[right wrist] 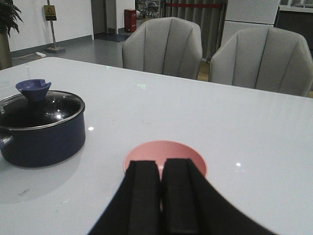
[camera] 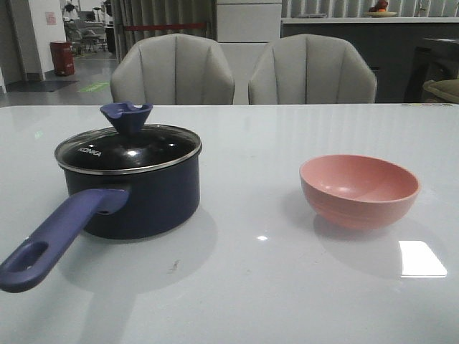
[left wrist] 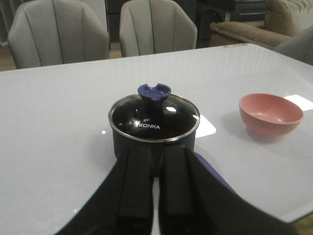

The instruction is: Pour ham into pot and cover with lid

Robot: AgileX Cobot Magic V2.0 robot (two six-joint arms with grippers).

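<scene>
The dark navy pot (camera: 140, 193) stands on the left of the table, its long purple-blue handle (camera: 50, 240) pointing to the front left. The glass lid (camera: 129, 149) with the blue knob (camera: 126, 117) sits on the pot. No ham shows; the pink bowl (camera: 360, 188) looks empty inside. Neither gripper shows in the front view. In the left wrist view my left gripper (left wrist: 156, 152) is shut and empty, held back from the pot (left wrist: 154, 132). In the right wrist view my right gripper (right wrist: 161, 164) is shut and empty, just short of the pink bowl (right wrist: 166, 149).
Two grey chairs (camera: 172, 72) stand behind the table's far edge. A bright light patch (camera: 422, 258) lies on the glossy grey tabletop near the bowl.
</scene>
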